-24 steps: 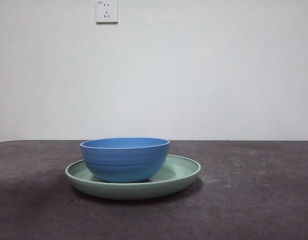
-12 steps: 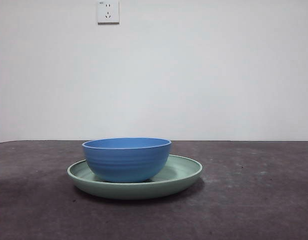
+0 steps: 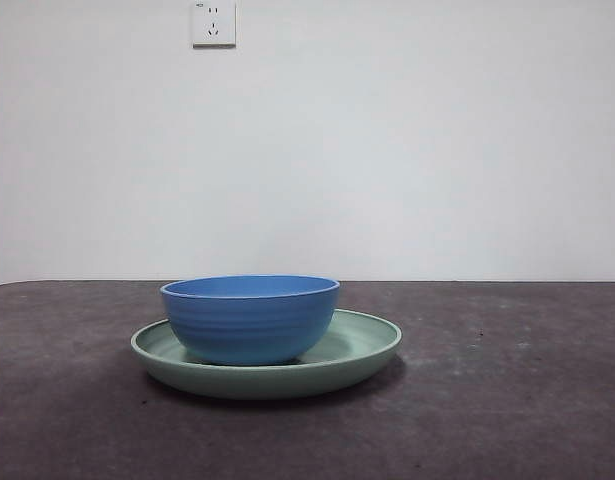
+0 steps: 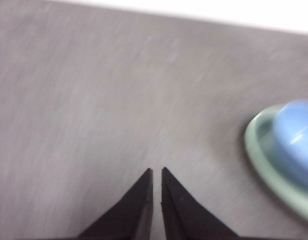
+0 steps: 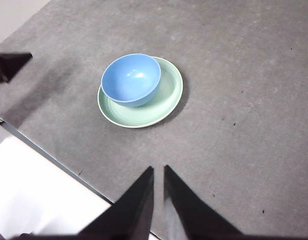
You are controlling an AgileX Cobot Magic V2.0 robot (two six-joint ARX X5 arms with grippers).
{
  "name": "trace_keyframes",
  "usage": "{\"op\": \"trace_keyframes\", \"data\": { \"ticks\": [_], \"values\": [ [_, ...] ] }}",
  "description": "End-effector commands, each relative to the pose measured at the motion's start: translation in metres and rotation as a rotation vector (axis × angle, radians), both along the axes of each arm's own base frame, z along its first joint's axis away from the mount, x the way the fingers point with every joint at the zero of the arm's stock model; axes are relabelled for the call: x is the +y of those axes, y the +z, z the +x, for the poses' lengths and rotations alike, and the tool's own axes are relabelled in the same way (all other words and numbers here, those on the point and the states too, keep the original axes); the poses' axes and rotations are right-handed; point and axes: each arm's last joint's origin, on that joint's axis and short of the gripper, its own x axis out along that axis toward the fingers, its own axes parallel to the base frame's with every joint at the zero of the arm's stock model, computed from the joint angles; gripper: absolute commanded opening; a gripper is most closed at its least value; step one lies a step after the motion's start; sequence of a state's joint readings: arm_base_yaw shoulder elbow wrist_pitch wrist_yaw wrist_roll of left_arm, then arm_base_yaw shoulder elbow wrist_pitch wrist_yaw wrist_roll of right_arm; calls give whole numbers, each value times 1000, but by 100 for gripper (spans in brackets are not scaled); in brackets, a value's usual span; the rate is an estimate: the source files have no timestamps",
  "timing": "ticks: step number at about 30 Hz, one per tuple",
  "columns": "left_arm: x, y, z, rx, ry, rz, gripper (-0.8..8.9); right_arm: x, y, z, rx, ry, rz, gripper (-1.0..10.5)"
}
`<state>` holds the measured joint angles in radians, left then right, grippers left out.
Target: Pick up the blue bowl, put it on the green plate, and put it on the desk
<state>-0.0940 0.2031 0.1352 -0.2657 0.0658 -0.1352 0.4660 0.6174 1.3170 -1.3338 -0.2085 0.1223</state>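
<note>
The blue bowl (image 3: 250, 320) stands upright inside the green plate (image 3: 362, 350), a little left of the plate's middle, and the plate rests on the desk (image 3: 507, 400). Neither gripper shows in the front view. My left gripper (image 4: 157, 172) is shut and empty, hovering over bare desk well to the side of the plate (image 4: 259, 150) and bowl (image 4: 296, 135); that view is blurred. My right gripper (image 5: 158, 170) is shut and empty, high above the desk and well apart from the bowl (image 5: 131, 79) and plate (image 5: 166, 95).
A white wall with a socket (image 3: 213, 22) rises behind the desk. The right wrist view shows the desk's edge (image 5: 48, 157) and a dark tip of the other arm (image 5: 8, 62) beyond the plate.
</note>
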Motion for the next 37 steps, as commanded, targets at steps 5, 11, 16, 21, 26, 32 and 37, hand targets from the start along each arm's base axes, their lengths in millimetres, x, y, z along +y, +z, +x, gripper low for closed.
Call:
{"op": "trace_keyframes", "data": {
  "ticks": [5, 11, 16, 21, 26, 32, 37],
  "values": [
    [2, -24, -3, -42, 19, 18, 28, -1, 1, -2, 20, 7, -10, 28],
    [7, -19, -5, -156, 131, 34, 27, -1, 1, -2, 19, 7, -9, 28],
    [9, -19, -5, -156, 152, 44, 28, -1, 1, -2, 19, 7, -9, 28],
    [9, -19, -5, -154, 140, 5, 27, -1, 1, -2, 19, 7, -9, 28],
    [9, -19, -5, -154, 140, 5, 27, -1, 1, -2, 19, 7, -9, 28],
    [9, -19, -5, -154, 141, 5, 27, -1, 1, -2, 19, 7, -9, 28],
    [9, -19, -5, -154, 141, 5, 27, -1, 1, -2, 19, 7, -9, 28]
  ]
}}
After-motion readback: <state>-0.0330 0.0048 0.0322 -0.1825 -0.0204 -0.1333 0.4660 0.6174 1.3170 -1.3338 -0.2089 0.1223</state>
